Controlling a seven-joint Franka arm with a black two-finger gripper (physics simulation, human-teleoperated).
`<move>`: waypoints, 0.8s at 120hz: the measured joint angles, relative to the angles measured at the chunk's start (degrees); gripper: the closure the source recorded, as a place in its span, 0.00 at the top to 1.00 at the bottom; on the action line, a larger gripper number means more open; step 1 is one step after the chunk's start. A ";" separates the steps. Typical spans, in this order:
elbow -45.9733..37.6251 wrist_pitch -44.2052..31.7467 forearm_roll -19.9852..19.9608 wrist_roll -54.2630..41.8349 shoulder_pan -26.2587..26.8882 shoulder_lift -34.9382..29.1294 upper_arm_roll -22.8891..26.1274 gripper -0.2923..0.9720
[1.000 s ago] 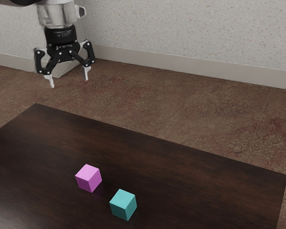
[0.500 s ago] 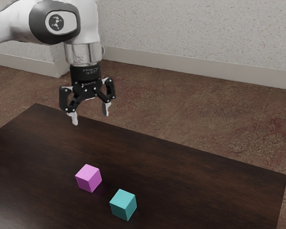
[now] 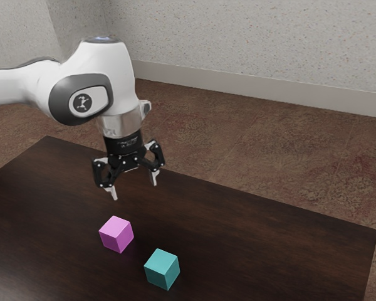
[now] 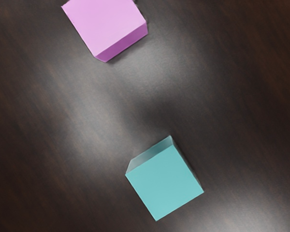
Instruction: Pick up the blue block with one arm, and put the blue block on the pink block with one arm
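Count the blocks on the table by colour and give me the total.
pink block: 1
blue block: 1
Total: 2 blocks

A dark brown table (image 3: pixel 269 238) with a faint wood grain and a glossy top stood on a mottled reddish-brown floor (image 3: pixel 269 144). Its far edge ran slantwise from the exterior view's left down toward the right. Behind it, a pale speckled wall (image 3: pixel 269 37) met the floor along a light baseboard (image 3: pixel 269 88). In the wrist view the tabletop carried soft pale reflections.
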State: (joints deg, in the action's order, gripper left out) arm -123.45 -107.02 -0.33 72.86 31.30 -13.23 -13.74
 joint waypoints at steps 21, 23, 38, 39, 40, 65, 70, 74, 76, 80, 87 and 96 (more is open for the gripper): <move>-5.99 -9.74 2.58 -8.32 0.55 2.33 0.56 0.77; -6.33 -10.54 2.68 -9.10 0.58 2.55 0.58 0.77; -9.24 -15.36 3.50 -15.45 -3.46 2.85 5.23 0.77; -9.36 -15.59 3.54 -15.94 -4.29 2.85 6.10 0.77; -9.47 -15.81 3.56 -16.43 -5.03 2.87 6.93 0.77; -11.46 -21.07 3.81 -28.21 -8.93 5.48 13.52 0.77; -11.53 -22.18 3.77 -30.47 -9.13 6.70 13.64 0.77; -11.73 -22.93 3.66 -32.15 -9.25 7.38 13.68 0.77; -11.98 -23.27 3.61 -32.95 -9.30 7.61 13.70 0.77; -12.69 -23.98 3.52 -34.44 -9.38 7.90 13.72 0.77; -13.93 -25.44 3.38 -36.77 -9.40 8.19 13.73 0.77; -14.46 -27.16 3.27 -39.43 -9.56 8.81 13.74 0.77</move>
State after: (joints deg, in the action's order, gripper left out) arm -137.91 -134.18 2.94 33.43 21.74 -4.42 0.00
